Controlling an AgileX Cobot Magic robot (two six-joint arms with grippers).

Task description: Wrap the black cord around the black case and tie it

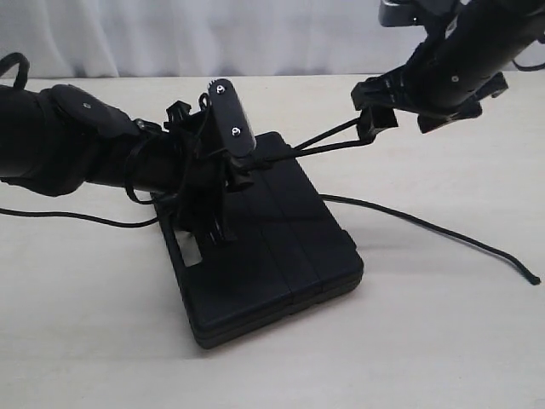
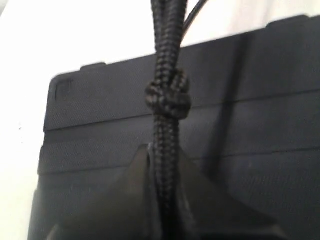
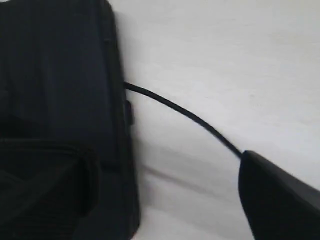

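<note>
White curtain (image 1: pixel 255 34) hangs behind a pale table (image 1: pixel 443 341). On the table the black case (image 1: pixel 281 256) lies flat near the middle. Its long axis runs from the far side toward the near side, with the near end swung a little to the right.

The left hand (image 2: pixel 164 152) reaches in from the left over the far-left part of the case. Its fingers are pressed together on the black cord (image 1: pixel 409 220). In the left wrist view the cord runs straight out from between the fingertips, with a tight knot (image 2: pixel 168 95) just beyond them, above the case's lid.

From the far end of the lid two thin strands rise to the right, up to the right hand (image 1: pixel 400 119), which hangs above the table beyond the case's far-right corner. In the right wrist view its fingers stand spread wide, one blurred over the case and the other over bare table, with the cord looped round the first finger.

A long stretch of cord leaves the case's right edge and trails across the table to the right, its free end (image 1: pixel 534 279) well apart from the case. Another stretch leaves the case's left edge and runs off to the left.
</note>
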